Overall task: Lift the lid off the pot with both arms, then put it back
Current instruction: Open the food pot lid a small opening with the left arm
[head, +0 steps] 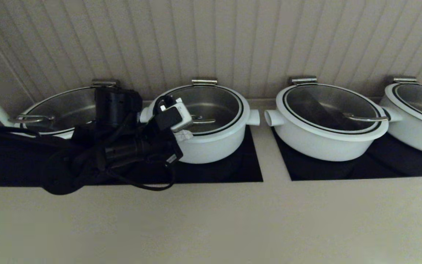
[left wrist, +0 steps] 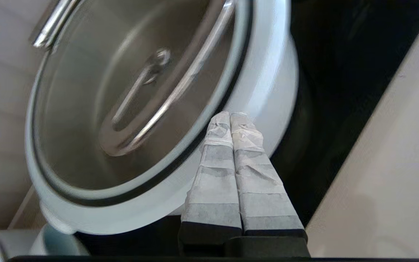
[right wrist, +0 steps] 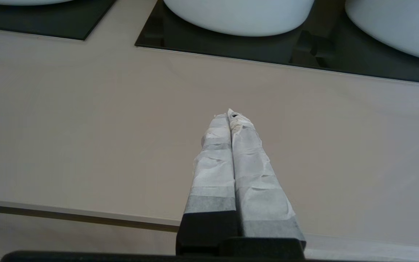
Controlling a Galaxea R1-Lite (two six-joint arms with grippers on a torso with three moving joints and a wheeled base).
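A white pot [head: 214,146] with a glass lid [head: 214,102] and a lid handle [head: 203,120] stands second from the left on a black cooktop. My left gripper [head: 184,135] is shut and empty, its taped tips at the pot's near left rim. In the left wrist view the gripper [left wrist: 230,115] lies against the white pot rim [left wrist: 267,83], beside the lid [left wrist: 129,109], which sits on the pot. My right gripper [right wrist: 230,114] is shut and empty above the beige counter, in front of the cooktops; it is out of the head view.
Three more lidded white pots stand in the row: one at far left [head: 60,110], one right of centre [head: 328,124], one at far right [head: 419,113]. Black cooktops [head: 233,172] [head: 361,168] lie under them. A ribbed wall is close behind. Beige counter [head: 211,220] is in front.
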